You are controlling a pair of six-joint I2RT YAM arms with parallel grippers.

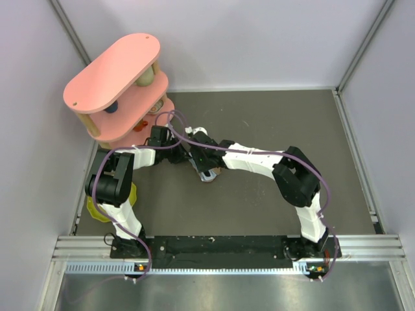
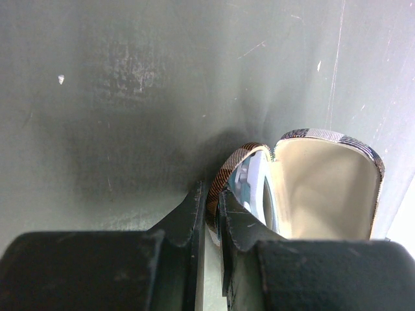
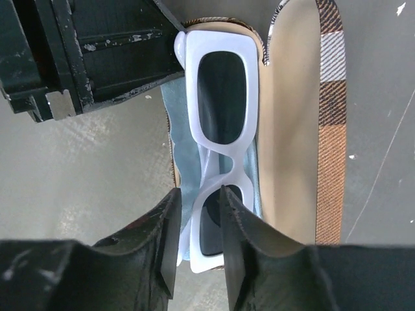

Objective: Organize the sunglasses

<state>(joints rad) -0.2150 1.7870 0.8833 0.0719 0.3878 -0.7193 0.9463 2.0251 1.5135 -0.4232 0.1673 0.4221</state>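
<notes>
White sunglasses [image 3: 192, 78] with dark lenses lie in the open brown plaid case [image 3: 295, 129] on a light blue cloth [image 3: 181, 149]. My right gripper [image 3: 200, 191] is opening around the near rim of the frame, one finger over the lens. My left gripper [image 2: 212, 201] is shut on the case's plaid side wall [image 2: 227, 172], and its black body shows in the right wrist view [image 3: 97, 52]. The case's cream lid [image 2: 324, 188] stands open. In the top view both grippers meet at the case [image 1: 209, 173], which is mostly hidden.
A pink two-tier shelf [image 1: 117, 71] with small items stands at the back left. A yellow object [image 1: 97, 206] lies by the left arm's base. Grey walls close the left, back and right sides of the dark table [image 1: 272, 207].
</notes>
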